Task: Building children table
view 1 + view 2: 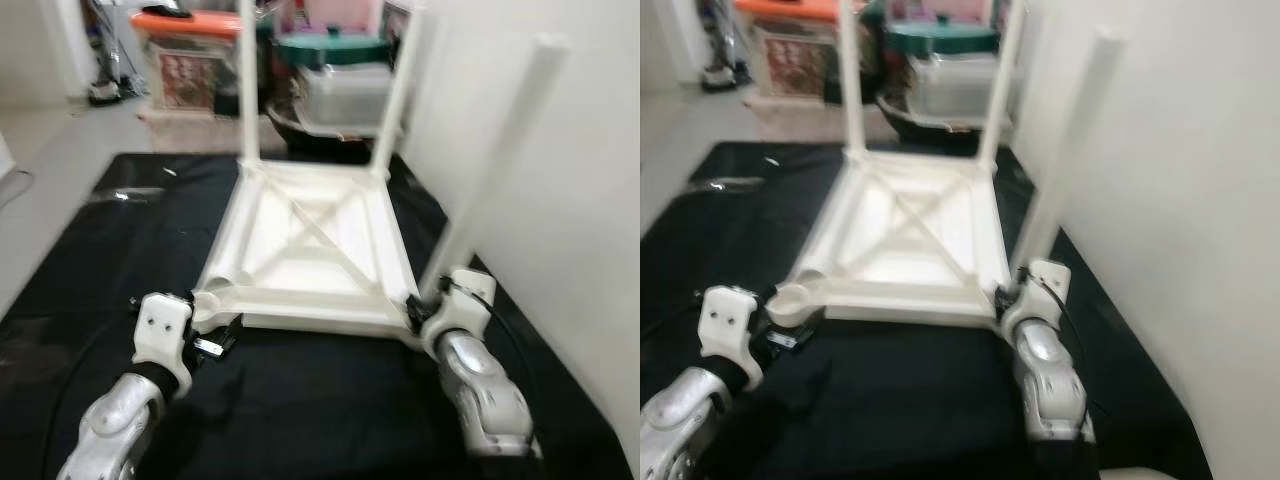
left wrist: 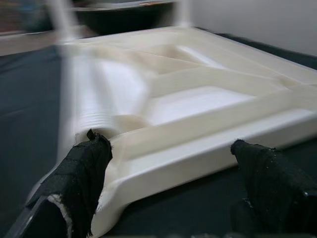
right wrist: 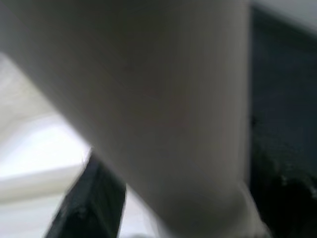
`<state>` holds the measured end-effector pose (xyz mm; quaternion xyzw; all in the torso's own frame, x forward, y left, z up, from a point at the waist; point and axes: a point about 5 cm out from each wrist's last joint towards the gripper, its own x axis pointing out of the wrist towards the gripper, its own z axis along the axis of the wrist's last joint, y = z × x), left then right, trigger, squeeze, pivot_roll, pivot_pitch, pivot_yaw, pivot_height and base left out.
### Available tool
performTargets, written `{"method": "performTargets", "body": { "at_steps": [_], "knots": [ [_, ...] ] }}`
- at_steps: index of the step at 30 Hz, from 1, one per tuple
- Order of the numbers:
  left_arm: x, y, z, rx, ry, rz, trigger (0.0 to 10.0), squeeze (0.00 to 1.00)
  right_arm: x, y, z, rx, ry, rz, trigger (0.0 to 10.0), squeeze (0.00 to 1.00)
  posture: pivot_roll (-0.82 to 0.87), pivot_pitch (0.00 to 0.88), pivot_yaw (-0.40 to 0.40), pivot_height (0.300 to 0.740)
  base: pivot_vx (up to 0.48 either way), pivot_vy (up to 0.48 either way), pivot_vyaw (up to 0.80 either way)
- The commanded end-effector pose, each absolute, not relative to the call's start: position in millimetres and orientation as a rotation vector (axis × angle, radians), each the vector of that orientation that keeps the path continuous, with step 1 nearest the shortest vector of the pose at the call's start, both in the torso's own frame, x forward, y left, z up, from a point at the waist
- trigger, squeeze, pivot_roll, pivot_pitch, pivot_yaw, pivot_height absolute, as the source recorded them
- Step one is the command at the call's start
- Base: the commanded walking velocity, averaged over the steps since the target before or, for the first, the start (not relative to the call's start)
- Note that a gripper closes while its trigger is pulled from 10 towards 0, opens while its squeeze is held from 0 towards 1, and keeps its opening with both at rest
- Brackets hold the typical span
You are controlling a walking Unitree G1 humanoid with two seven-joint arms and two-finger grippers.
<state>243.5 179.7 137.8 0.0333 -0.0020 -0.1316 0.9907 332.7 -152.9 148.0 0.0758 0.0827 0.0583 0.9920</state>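
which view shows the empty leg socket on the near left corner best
The right eye view: the empty socket shows as an open round cup at the table top's corner, beside the left pincer. The left eye view shows it partly hidden behind that pincer. The left wrist view shows it close but blurred. The right wrist view shows a leg.

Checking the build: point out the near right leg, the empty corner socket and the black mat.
near right leg (image 1: 500, 150), left eye view, mid shaft.
empty corner socket (image 1: 790, 297), right eye view, round rim.
black mat (image 1: 320, 410), left eye view, bare cloth.
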Motion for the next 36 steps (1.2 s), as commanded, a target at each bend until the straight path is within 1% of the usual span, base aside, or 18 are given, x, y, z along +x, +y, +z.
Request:
{"method": "performTargets", "body": {
  "at_steps": [1,5,9,10,11,12,16,18,19,21,25,26,27,28,29,33,34,36],
  "knots": [
    [242,182,133,0.064,0.020,-0.267,10.0,0.00,352,-133,200,0.216,-0.041,0.347,10.0,0.00,0.09,0.000,-0.067,0.740,0.000,0.000,0.00],
    [242,183,133,0.069,0.018,-0.255,10.0,0.00,351,-122,202,0.143,-0.030,0.727,10.0,0.00,0.12,0.000,-0.085,0.740,0.000,0.000,0.00],
    [242,184,133,0.071,0.018,-0.253,10.0,0.00,348,-120,198,0.124,-0.021,0.807,10.0,0.00,0.12,0.000,-0.085,0.740,0.000,0.000,0.00],
    [242,184,133,0.072,0.017,-0.251,10.0,0.00,344,-114,196,0.129,-0.019,0.895,5.3,0.00,0.12,0.000,-0.093,0.740,0.000,0.000,0.00],
    [242,184,133,0.072,0.017,-0.251,10.0,0.00,344,-114,196,0.129,-0.019,0.895,5.3,0.00,0.12,0.000,-0.093,0.740,0.000,0.000,0.00],
    [241,184,133,0.074,0.017,-0.248,10.0,0.00,341,-107,192,0.155,-0.023,0.958,0.0,0.00,0.13,0.000,-0.093,0.740,0.000,0.000,0.00],
    [241,184,133,0.075,0.016,-0.246,10.0,0.00,340,-102,187,0.181,-0.020,0.976,0.0,0.00,0.13,0.000,-0.097,0.740,0.000,0.000,0.00],
    [240,184,133,0.076,0.016,-0.245,10.0,0.00,361,-147,136,0.139,0.212,0.087,0.0,0.00,0.12,0.000,-0.087,0.740,0.000,0.000,0.00],
    [240,184,133,0.076,0.016,-0.245,10.0,0.00,361,-147,136,0.139,0.212,0.087,0.0,0.00,0.12,0.000,-0.087,0.740,0.000,0.000,0.00],
    [239,185,133,0.074,0.017,-0.248,10.0,0.00,335,-193,106,0.071,0.273,-0.475,0.0,0.00,0.11,0.000,-0.076,0.740,0.000,0.000,0.00],
    [239,184,133,0.074,0.020,-0.253,10.0,0.00,323,-195,103,0.075,0.271,-0.508,0.0,0.00,0.09,0.000,-0.055,0.740,0.000,0.000,0.00],
    [240,184,133,0.073,0.023,-0.262,10.0,0.00,318,-184,107,0.088,0.240,-0.414,4.3,0.00,0.07,0.000,-0.039,0.740,0.000,0.000,0.00],
    [240,183,133,0.071,0.026,-0.273,10.0,0.00,320,-162,121,0.124,0.158,-0.199,10.0,0.00,0.06,0.000,-0.033,0.740,0.000,0.000,0.00],
    [241,183,133,0.068,0.029,-0.282,10.0,0.00,319,-146,132,0.145,0.095,-0.046,10.0,0.00,0.06,0.000,-0.033,0.740,0.000,0.000,0.00],
    [242,182,133,0.067,0.030,-0.289,10.0,0.00,319,-131,148,0.189,0.008,0.120,10.0,1.00,0.04,0.000,-0.021,0.740,0.000,0.000,0.00],
    [242,181,133,0.066,0.030,-0.294,10.0,0.00,319,-111,172,0.255,-0.066,0.367,10.0,1.00,0.05,0.000,-0.025,0.740,0.000,0.000,0.00],
    [243,181,133,0.065,0.028,-0.295,10.0,0.00,318,-102,189,0.272,-0.096,0.574,10.0,0.00,0.05,0.000,-0.031,0.740,0.000,0.000,0.00],
    [243,181,133,0.066,0.025,-0.291,10.0,0.00,319,-99,201,0.259,-0.100,0.768,10.0,0.00,0.06,0.000,-0.036,0.740,0.000,0.000,0.00]
  ]
}}
